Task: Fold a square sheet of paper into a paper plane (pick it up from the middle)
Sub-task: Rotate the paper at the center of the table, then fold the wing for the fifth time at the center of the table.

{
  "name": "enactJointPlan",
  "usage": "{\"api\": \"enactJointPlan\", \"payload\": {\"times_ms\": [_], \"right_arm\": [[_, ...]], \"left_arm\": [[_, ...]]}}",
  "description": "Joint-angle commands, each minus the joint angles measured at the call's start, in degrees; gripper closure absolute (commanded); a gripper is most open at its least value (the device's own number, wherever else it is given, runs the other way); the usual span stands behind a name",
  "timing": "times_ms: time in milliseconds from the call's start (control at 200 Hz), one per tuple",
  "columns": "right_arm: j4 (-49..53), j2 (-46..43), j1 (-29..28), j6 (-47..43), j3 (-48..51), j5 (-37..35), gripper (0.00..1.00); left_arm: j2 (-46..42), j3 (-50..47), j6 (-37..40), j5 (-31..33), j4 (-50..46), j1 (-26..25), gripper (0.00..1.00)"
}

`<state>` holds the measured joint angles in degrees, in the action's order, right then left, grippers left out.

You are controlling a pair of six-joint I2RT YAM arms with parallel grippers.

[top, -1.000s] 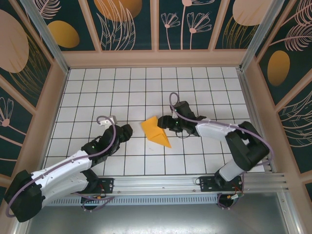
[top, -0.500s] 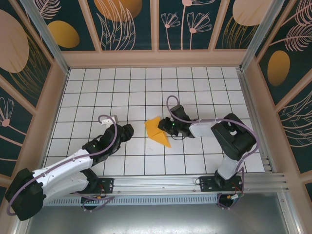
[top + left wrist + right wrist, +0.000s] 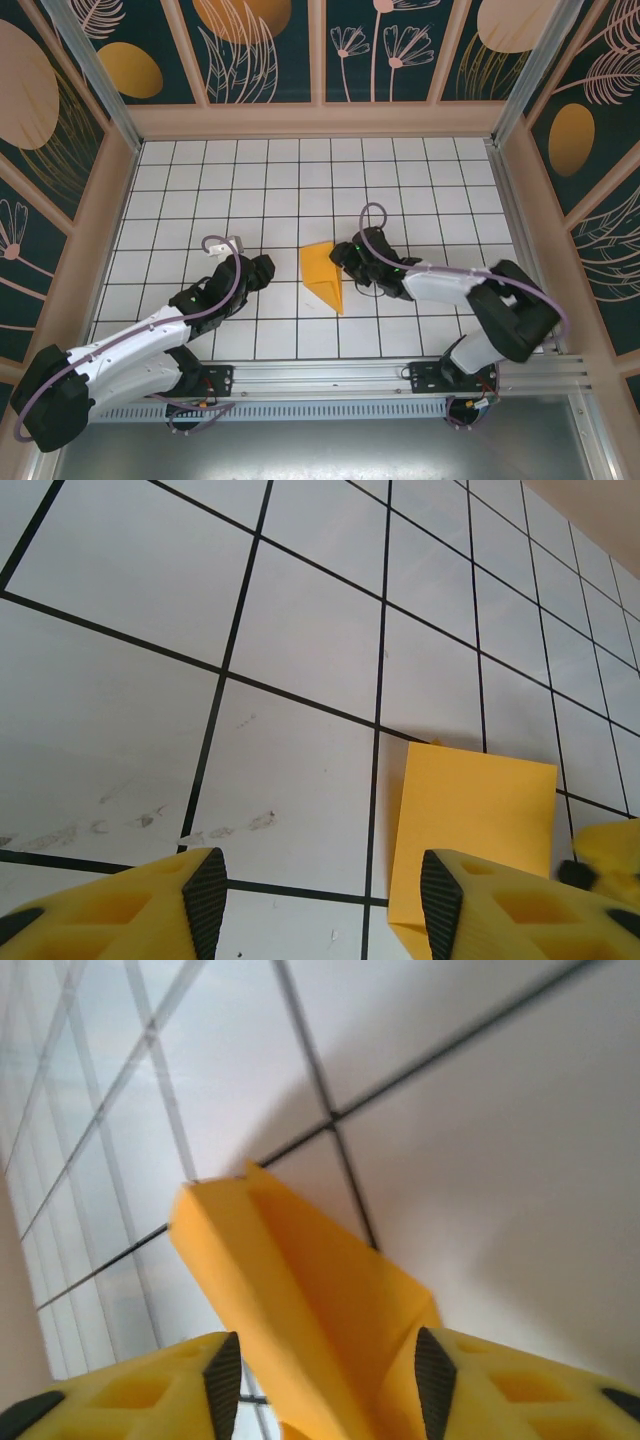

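Note:
The square sheet of paper (image 3: 322,275) is a creased orange-yellow wedge lying on the white grid table (image 3: 250,190), its point toward the near edge. My right gripper (image 3: 341,265) is low at the wedge's right edge. In the right wrist view the folded paper (image 3: 300,1270) runs up between the pads of my right gripper (image 3: 327,1388), whose jaws stand apart, so it is open. My left gripper (image 3: 266,268) waits one tile left of the paper. It is open (image 3: 322,900) over bare tile, and the paper (image 3: 480,815) lies past its right finger.
Wooden walls with painted panels (image 3: 320,50) close in the table on three sides. An aluminium rail (image 3: 400,375) with the arm bases runs along the near edge. A white tag (image 3: 222,245) sits on the left arm's cable.
The paper wedge has become narrower and swung so its point faces the near edge. The right gripper shifted slightly along its right side. The left arm stayed still.

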<state>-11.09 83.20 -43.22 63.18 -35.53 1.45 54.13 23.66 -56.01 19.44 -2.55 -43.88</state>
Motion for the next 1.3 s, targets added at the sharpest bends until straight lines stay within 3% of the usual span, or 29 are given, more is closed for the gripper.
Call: {"api": "enactJointPlan", "payload": {"times_ms": [0, 175, 325, 525, 1296], "right_arm": [[7.76, -6.81, 0.41, -12.41, -2.5, -0.8, 0.4], [4.48, -10.28, 0.23, -21.24, -1.21, 16.36, 0.7], [3.87, -5.81, -3.53, -22.45, -1.88, 21.32, 0.88], [4.53, -0.44, -4.87, -21.87, -2.78, 19.61, 0.89], [-7.1, 6.09, 2.96, -18.46, 8.44, 20.73, 0.88]], "left_arm": [[-0.57, 0.15, 0.7, -0.92, 2.17, -0.16, 0.44], [3.24, 1.31, 0.77, -3.46, 3.51, -0.16, 0.43], [7.92, 3.34, 0.67, -5.73, 3.51, -0.16, 0.43], [11.15, 5.14, 0.99, -7.5, 3.19, -0.11, 0.43], [19.64, 10.13, 2.57, -13.55, 4.75, -0.11, 0.41]]}}
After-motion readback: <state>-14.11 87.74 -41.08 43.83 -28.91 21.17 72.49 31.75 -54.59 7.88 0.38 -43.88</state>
